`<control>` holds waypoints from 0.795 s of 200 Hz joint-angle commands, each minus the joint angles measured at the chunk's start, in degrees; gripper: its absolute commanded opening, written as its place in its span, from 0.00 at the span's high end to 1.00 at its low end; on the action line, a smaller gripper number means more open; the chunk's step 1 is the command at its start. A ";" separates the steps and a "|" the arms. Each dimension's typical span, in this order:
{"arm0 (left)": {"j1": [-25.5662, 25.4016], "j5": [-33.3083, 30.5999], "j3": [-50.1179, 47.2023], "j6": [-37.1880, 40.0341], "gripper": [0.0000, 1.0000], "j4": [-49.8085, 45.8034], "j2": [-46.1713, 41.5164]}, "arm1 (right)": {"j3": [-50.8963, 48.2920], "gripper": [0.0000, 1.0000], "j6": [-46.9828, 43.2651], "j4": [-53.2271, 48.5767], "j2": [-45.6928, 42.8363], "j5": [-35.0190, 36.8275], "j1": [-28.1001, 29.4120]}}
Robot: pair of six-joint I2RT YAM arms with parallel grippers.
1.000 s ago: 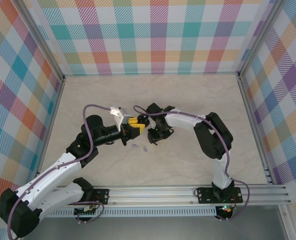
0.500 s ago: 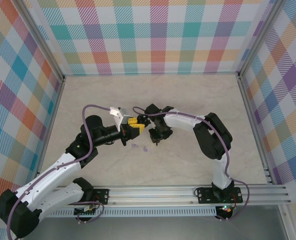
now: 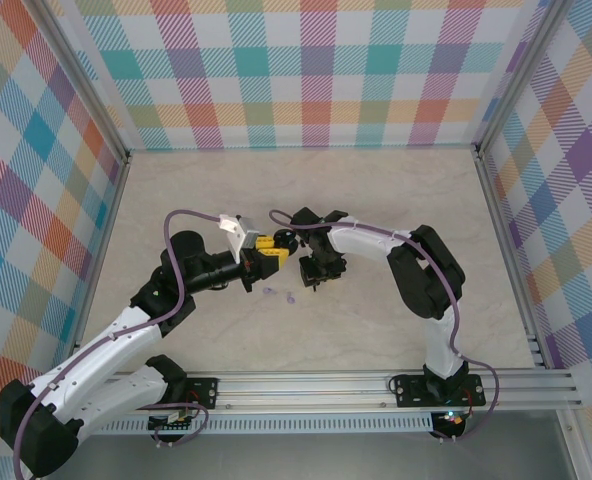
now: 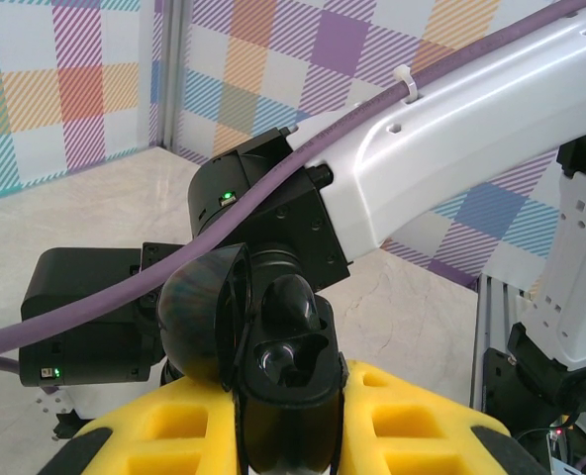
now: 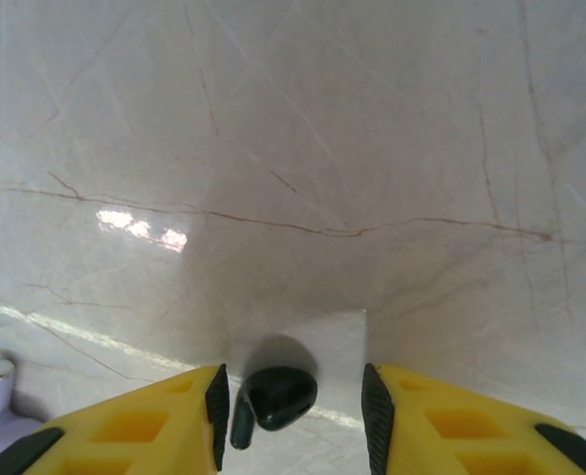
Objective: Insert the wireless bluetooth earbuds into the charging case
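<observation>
Marbled surface [image 3: 396, 200] inside plaid walls [image 3: 316, 70]. The right tool [image 5: 293, 404] has just spread slightly wider and straddles a black bud [image 5: 281, 394] lying loose between its jaws. Just beside it, the left tool [image 4: 288, 416] pinches the open case [image 4: 278, 356]. The bud seems not yet inserted.

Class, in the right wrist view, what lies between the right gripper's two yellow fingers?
A black earbud lies on the marble table between the fingers of the right gripper, not clamped; the right wrist view shows it.
</observation>
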 commanded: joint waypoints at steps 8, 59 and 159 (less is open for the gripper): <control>-0.64 0.32 0.24 0.45 0.92 1.22 -1.24 | 1.38 0.57 7.10 -1.25 -0.75 -0.56 0.73; -0.65 0.39 0.33 0.37 0.92 1.31 -1.37 | 2.81 0.65 11.13 -1.99 1.17 0.80 1.81; -0.64 0.33 -0.02 0.43 0.92 1.84 -0.93 | 4.86 0.65 12.21 -4.75 3.12 4.31 3.17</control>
